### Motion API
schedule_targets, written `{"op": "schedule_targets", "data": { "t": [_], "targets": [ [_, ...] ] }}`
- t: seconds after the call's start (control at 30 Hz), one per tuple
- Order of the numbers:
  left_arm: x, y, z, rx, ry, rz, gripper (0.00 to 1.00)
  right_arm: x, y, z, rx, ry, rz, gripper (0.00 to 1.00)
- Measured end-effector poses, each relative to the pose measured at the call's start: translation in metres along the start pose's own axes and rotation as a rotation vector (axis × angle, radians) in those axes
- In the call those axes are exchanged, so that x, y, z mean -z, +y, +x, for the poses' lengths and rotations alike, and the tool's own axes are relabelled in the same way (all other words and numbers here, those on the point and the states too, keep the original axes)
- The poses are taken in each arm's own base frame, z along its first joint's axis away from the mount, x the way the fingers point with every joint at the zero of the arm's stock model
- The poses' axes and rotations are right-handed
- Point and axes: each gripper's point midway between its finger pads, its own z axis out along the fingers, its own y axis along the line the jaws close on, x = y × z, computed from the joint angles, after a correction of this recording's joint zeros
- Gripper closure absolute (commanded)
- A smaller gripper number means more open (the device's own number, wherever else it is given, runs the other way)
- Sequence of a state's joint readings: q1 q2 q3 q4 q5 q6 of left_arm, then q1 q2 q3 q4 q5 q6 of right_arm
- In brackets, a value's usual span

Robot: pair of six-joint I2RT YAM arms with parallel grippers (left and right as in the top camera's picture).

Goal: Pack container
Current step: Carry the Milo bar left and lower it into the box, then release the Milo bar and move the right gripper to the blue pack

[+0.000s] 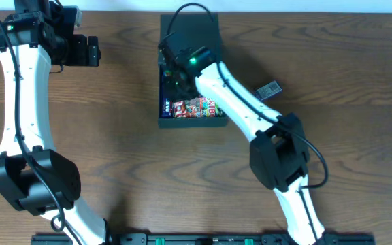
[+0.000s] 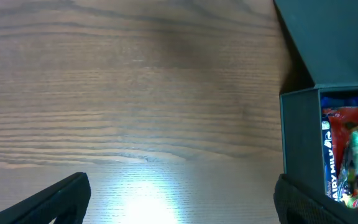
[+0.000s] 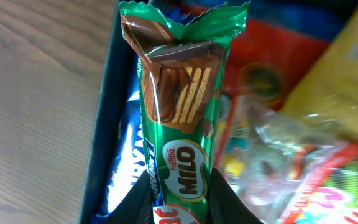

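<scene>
Your right jaws clamp the Milo bar (image 3: 179, 118) over the container (image 1: 209, 30), ready to lay it inside. Left jaws hang apart, well left of the container, out of the way.

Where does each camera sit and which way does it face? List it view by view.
Overhead: above the table, looking straight down; both arms, open left pincer.
Left wrist: on the left arm, facing across the wood to the container; own fingers at the bottom edge.
Right wrist: on the right arm, looking into the container; right pincer grips a Milo bar.
Shared: all three show the container.
</scene>
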State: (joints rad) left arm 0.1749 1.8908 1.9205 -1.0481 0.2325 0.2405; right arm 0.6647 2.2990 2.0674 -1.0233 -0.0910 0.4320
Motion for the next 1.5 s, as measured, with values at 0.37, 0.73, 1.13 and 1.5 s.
{"op": "schedule_targets", "data": {
  "t": [0.37, 0.73, 1.13, 1.5],
  "targets": [
    [0.000, 0.000, 0.000, 0.000, 0.000, 0.000, 0.05, -0.011, -0.010, 0.000, -0.136, -0.020, 0.086, 0.82],
    [0.000, 0.000, 0.000, 0.000, 0.000, 0.000, 0.05, -0.011, -0.013, -0.006, -0.172, -0.052, 0.102, 0.48],
    [0.000, 0.000, 0.000, 0.000, 0.001, 0.000, 0.05, 0.019, -0.014, -0.027, -0.146, -0.102, 0.102, 0.32],
    [0.000, 0.000, 0.001, 0.001, 0.004, 0.001, 0.05, 0.127, -0.103, -0.090, -0.336, -0.345, 0.170, 0.27]
  ]
}}
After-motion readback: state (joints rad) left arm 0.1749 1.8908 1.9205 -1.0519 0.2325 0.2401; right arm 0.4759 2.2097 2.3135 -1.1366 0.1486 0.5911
